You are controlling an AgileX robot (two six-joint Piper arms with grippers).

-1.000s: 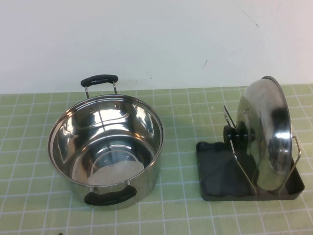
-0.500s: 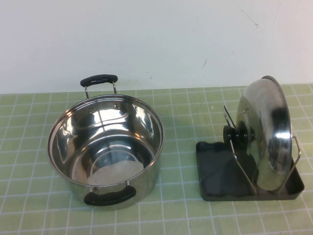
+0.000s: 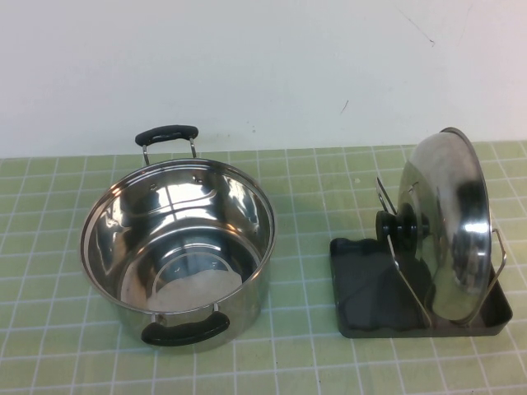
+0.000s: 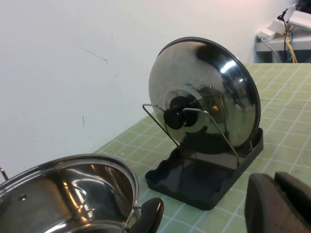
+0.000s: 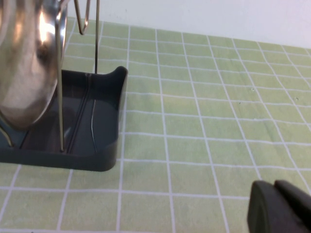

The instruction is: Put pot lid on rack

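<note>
Two grippers near rack (image 3: pixel 356 284): left (image 4: pixel 276 206), right (image 5: pixel 278 209)

Pretty bright, even light all round, shadows on the desk (image 3: pixel 329 177) are soft and faint. The pot lid (image 3: pixel 451 222) and pot (image 3: pixel 177 247) throw white glare and smeary reflections. In both wrist views the left gripper (image 4: pixel 279 204) and right gripper (image 5: pixel 279 206) sit in the corner as dark, out-of-focus blobs.
</note>
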